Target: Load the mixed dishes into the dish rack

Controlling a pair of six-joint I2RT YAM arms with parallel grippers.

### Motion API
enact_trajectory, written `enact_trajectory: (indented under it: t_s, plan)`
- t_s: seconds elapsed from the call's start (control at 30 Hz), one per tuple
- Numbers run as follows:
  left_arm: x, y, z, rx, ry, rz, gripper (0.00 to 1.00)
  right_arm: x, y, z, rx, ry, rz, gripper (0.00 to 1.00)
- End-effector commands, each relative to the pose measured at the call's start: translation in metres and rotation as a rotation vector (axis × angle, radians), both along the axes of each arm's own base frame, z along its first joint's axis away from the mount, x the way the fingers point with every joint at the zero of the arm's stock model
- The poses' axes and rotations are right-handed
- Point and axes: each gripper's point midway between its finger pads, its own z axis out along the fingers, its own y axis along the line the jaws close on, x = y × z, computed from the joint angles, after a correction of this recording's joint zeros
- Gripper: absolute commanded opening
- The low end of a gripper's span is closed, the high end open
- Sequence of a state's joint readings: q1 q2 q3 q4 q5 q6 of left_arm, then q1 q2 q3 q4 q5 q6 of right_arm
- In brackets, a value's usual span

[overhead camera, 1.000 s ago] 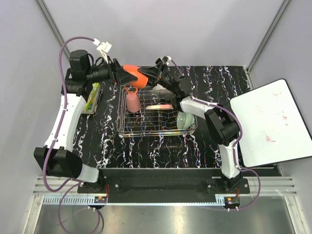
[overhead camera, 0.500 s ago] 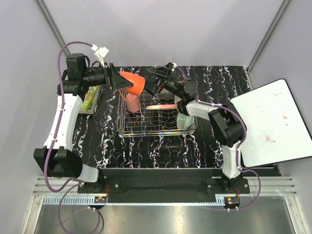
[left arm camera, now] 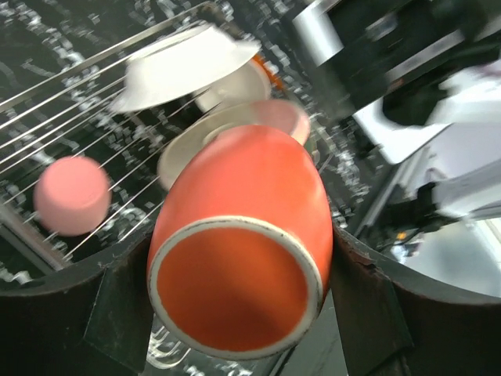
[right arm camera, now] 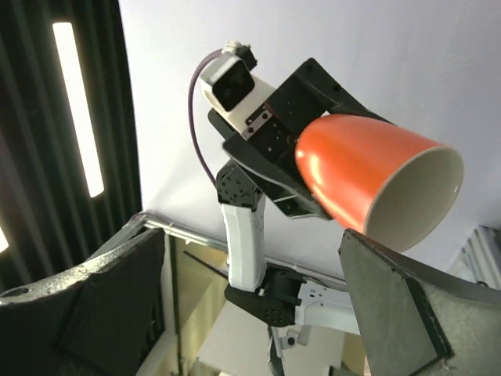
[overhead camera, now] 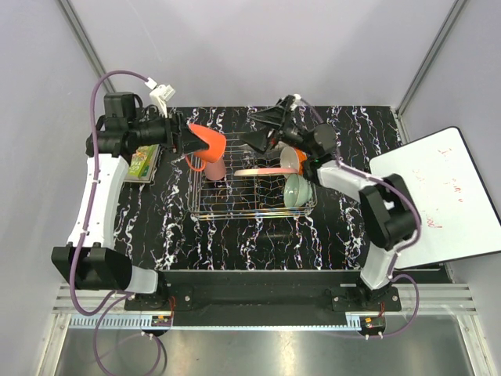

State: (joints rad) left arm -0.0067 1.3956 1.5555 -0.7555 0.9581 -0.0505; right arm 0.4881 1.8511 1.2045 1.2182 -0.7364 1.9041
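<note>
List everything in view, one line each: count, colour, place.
rack: one, silver wire, table centre
mug: one, orange, held above the rack's left end
cup: one, pink, rack's left end
pink plate: one, peach-pink, mid rack
white plate: one, white, tilted at the rack's far side
orange bowl: one, orange, rack's right end
green bowl: one, pale green, rack's right end, nearer
book: one, green, left of the rack
whiteboard: one, white, right of the table
table: one, black marbled
left gripper: black, clamped on the mug
right gripper: black, open, empty
</note>
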Motion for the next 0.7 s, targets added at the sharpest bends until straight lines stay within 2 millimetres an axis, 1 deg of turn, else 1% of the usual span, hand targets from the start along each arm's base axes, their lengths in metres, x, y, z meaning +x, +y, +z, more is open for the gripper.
enact_trajectory:
  t_s: [0.0,0.03,0.07,0.1,0.13,0.17,0.2,0.23,0.27,0.3,0.37,0.4,0.43,0.47,0.5,0.53,0.57,0.6,0.63,0.67]
  plan:
    - [0.0,0.016,0.006,0.142,-0.14,0.025,0.0,-0.023,-0.026,0.022,-0.149,-0.183,-0.064,1.0]
    - [0.004,0.022,-0.008,0.191,-0.12,0.058,0.0,-0.022,-0.029,0.02,-0.188,-0.195,-0.089,1.0]
    - [0.005,0.021,-0.019,0.24,-0.129,0.044,0.0,-0.025,-0.032,0.019,-0.266,-0.239,-0.129,1.0]
    - [0.005,0.021,-0.031,0.28,-0.115,0.047,0.0,-0.021,-0.038,0.019,-0.309,-0.258,-0.175,1.0]
    - [0.007,0.027,-0.053,0.351,-0.082,0.075,0.0,-0.02,-0.041,0.018,-0.35,-0.271,-0.208,1.0]
    - [0.004,0.019,-0.064,0.4,-0.09,0.045,0.0,-0.025,-0.047,0.02,-0.405,-0.316,-0.246,1.0]
    - [0.002,0.017,-0.075,0.432,-0.076,0.036,0.0,-0.024,-0.051,0.024,-0.426,-0.33,-0.288,1.0]
    - [0.0,0.019,-0.09,0.483,-0.057,0.039,0.0,-0.023,-0.054,0.019,-0.467,-0.314,-0.304,1.0]
    - [-0.003,0.009,-0.098,0.5,-0.049,0.01,0.0,-0.028,-0.058,0.028,-0.482,-0.373,-0.334,1.0]
    - [-0.003,0.009,-0.103,0.514,-0.042,0.009,0.0,-0.026,-0.062,0.03,-0.497,-0.376,-0.365,1.0]
    - [-0.001,0.007,-0.108,0.521,-0.032,-0.003,0.0,-0.028,-0.07,0.03,-0.534,-0.391,-0.392,1.0]
    - [0.003,0.009,-0.107,0.532,-0.041,0.005,0.0,-0.025,-0.074,0.027,-0.557,-0.385,-0.424,1.0]
    - [0.006,0.011,-0.107,0.541,-0.045,0.008,0.0,-0.029,-0.08,0.025,-0.58,-0.397,-0.443,1.0]
    - [0.006,0.011,-0.108,0.548,-0.042,0.005,0.0,-0.028,-0.085,0.024,-0.597,-0.39,-0.476,1.0]
    - [0.007,0.013,-0.106,0.555,-0.052,0.011,0.0,-0.03,-0.09,0.023,-0.61,-0.388,-0.496,1.0]
    - [0.008,0.013,-0.103,0.557,-0.064,0.012,0.0,-0.039,-0.098,0.023,-0.626,-0.401,-0.518,1.0]
    - [0.006,0.014,-0.102,0.559,-0.064,0.012,0.0,-0.038,-0.105,0.025,-0.636,-0.406,-0.565,1.0]
    - [0.009,0.014,-0.097,0.563,-0.076,0.02,0.0,-0.041,-0.11,0.019,-0.665,-0.385,-0.576,1.0]
    - [0.01,0.014,-0.096,0.563,-0.075,0.022,0.0,-0.048,-0.117,0.017,-0.688,-0.389,-0.588,1.0]
    - [0.011,0.014,-0.095,0.564,-0.071,0.02,0.0,-0.048,-0.122,0.016,-0.706,-0.385,-0.608,1.0]
